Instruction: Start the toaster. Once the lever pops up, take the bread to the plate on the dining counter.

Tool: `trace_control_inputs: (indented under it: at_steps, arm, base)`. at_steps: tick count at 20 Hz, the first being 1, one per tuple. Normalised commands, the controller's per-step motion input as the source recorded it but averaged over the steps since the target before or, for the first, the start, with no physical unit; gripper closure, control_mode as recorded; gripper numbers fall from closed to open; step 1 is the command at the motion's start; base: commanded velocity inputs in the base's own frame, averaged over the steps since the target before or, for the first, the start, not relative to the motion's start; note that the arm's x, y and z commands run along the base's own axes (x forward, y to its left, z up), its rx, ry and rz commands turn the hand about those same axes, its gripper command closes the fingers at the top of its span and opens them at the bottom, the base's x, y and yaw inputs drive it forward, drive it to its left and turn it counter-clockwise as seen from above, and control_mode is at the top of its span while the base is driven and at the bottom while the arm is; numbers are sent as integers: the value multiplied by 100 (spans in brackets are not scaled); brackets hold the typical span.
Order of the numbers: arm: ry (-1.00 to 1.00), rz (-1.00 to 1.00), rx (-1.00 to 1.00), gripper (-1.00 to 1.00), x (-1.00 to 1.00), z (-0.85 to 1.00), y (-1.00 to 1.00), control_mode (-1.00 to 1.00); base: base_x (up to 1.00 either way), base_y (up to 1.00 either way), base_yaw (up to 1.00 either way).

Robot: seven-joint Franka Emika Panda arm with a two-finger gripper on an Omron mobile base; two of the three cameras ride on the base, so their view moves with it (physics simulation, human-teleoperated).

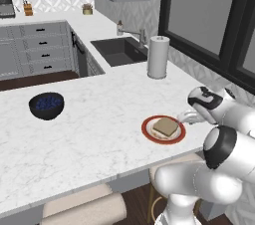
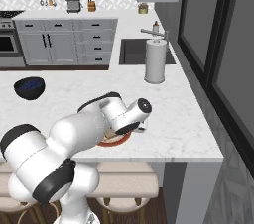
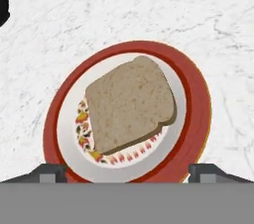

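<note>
The end effector (image 3: pixel 127 171) is seen with its two dark tips spread wide, one at each lower corner of the hand view, and nothing is held between them. Directly below it the bread (image 3: pixel 130 104) lies flat on the plate (image 3: pixel 196 94), well inside the red rim and over the white centre, with a patterned band showing along one edge of the slice. In the left base view the end effector (image 1: pixel 185 117) is placed just beside the plate (image 1: pixel 147 128), at its far right edge, and the bread (image 1: pixel 165 127) is seen resting on it, free of the tips. The plate stands on the white marble tabletop (image 1: pixel 89 134), near its front edge above the beige stools (image 1: pixel 84 209); a dark blue bowl (image 1: pixel 46 105) sits well apart to the left, and a paper towel roll (image 1: pixel 158 57) stands further back by the sink (image 1: pixel 119 51). The delivery step is judged to be complete, with the slice released. What remains is judged to be only a clean retreat: the hand should be lifted straight up and away, so that neither slice nor plate is nudged.
</note>
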Motion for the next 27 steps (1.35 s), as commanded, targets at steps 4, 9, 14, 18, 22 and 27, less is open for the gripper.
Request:
trace_control_inputs:
  at_steps: [4,9,14,18,22,27]
  arm:
    - [-16,-9,-27,-100,-41,43,-11,-100]
    - [-2,-16,-20,-100,-90,71,25,-100]
    - [1,-25,-9,-100,-100,61,10,-100]
    - [0,-24,-10,-100,-100,56,0,-100]
    - [0,-20,-5,-100,-100,56,1,-100]
    - [-8,-24,0,-100,-100,45,5,-100]
  base:
    - [0,0,0]
    - [0,0,0]
    - [0,0,0]
    - [0,0,0]
    - [0,0,0]
    - [0,0,0]
